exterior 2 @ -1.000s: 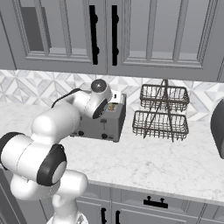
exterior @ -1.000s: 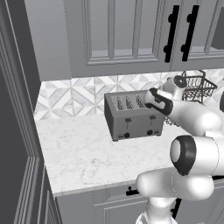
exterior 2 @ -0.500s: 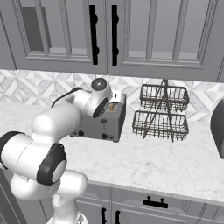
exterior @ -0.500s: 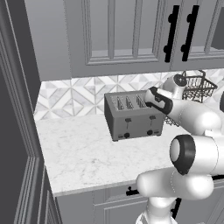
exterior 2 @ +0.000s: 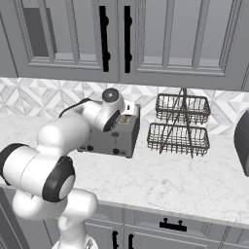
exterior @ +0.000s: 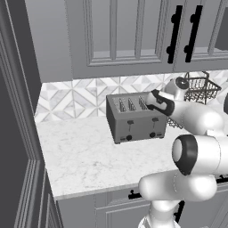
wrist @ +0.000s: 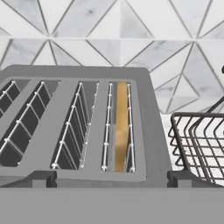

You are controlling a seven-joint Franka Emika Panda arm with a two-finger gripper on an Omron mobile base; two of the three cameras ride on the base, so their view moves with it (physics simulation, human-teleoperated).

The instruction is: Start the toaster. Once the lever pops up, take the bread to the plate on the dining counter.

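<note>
Marble-white tabletop [exterior: 84, 156] with faint grey veining unchanged over the past second, patterned tile backsplash behind. Boxy grey metal four-slot toaster [exterior: 133, 121] sits where it was, both black levers on its front face looking level. Two-tier dark wire basket [exterior 2: 180, 126] stands just beside it. Dark fingers [wrist: 109, 178] spread wide, holding nothing, hovering as before over the toaster's end slots. Tan-brown bread slice [wrist: 121, 127] sits down in the slot nearest the basket. No change, so starting the toaster likely not yet done.
</note>
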